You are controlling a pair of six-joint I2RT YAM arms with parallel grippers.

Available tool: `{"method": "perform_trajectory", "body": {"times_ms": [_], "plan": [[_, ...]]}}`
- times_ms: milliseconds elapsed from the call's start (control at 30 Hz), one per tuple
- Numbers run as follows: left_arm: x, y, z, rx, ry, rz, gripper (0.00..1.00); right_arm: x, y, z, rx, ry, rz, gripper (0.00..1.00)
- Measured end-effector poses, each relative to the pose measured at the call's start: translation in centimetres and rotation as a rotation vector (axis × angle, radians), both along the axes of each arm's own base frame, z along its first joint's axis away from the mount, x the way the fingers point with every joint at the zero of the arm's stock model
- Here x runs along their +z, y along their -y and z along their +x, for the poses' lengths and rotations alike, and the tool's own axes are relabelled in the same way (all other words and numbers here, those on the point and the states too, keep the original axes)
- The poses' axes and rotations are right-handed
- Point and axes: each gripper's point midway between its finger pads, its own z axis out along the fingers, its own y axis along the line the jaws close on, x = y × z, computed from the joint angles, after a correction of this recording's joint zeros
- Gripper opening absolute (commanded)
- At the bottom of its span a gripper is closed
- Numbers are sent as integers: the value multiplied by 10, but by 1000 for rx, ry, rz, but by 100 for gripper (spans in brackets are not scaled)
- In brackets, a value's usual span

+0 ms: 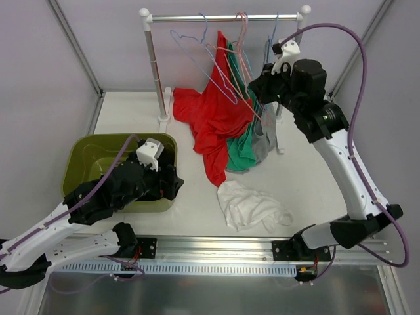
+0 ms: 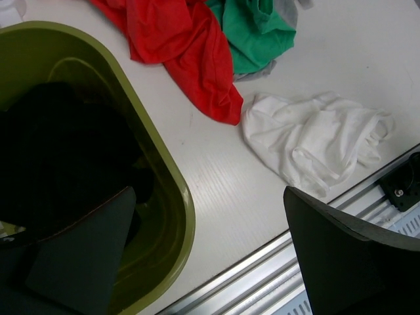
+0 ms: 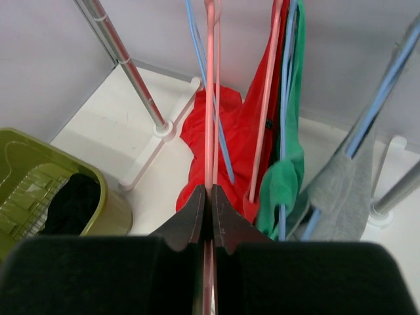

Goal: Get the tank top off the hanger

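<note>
While the pink hanger [image 3: 211, 98] is clamped between the closed fingers of the right gripper [image 3: 210, 197], the red tank top [image 1: 216, 121] is hung among the hangers on the rail [image 1: 223, 18], its lower part spread on the desk [image 1: 131, 111]. The left gripper [image 2: 209, 197] is held wide apart over the green bin [image 2: 178, 197], in which a black garment [image 2: 59, 151] is seen.

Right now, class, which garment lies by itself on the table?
The white one, crumpled near the front rail. The red, green and grey ones drape from the rack; the black one is in the bin.
</note>
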Motion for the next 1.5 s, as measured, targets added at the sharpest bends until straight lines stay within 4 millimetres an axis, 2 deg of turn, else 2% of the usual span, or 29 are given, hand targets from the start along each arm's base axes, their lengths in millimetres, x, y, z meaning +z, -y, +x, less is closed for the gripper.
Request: {"method": "perform_trajectory", "body": {"times_ms": [267, 433, 600, 767, 900, 933, 1000, 1033, 1167, 1200, 1300, 1367, 1400, 1467, 1500], "plan": [[-7, -13, -9, 4, -11, 3, 99, 2, -32, 61, -7, 16, -10, 0], [-14, -16, -11, 12, -30, 5, 99, 2, -47, 91, -9, 33, -4, 1], [-17, -17, -12, 13, -39, 12, 99, -17, -57, 103, -2, -1, -6, 1], [-18, -17, -12, 14, -41, 15, 98, -49, -73, 100, 25, -45, -20, 1], [-23, -11, -9, 19, -64, 35, 99, -57, -86, 97, 43, -51, -7, 11], [-23, -7, -7, 19, -75, 42, 99, -56, -88, 96, 46, -48, 0, 27], [-25, 3, -3, 15, -93, 60, 99, -54, -89, 95, 46, -46, 11, 36], [-24, 11, 0, 5, -99, 58, 99, -53, -88, 93, 45, -46, 12, 50], [-28, 49, 11, -51, -127, 46, 99, -49, -77, 76, 42, -50, 16, 66], [-30, 58, 13, -64, -133, 43, 99, -45, -72, 69, 42, -46, 18, 75], [-38, 89, 19, -123, -156, 31, 99, -23, -53, 46, 37, -18, 33, 90], [-47, 112, 22, -172, -177, 30, 99, -3, -32, 26, 25, 15, 46, 94], [-52, 127, 23, -202, -190, 29, 99, 6, -18, 13, 11, 28, 53, 99], [-65, 150, 23, -250, -213, 44, 99, 21, 17, -19, -32, 63, 69, 100], [-72, 164, 23, -280, -223, 56, 99, 21, 35, -38, -58, 72, 72, 100]]}}
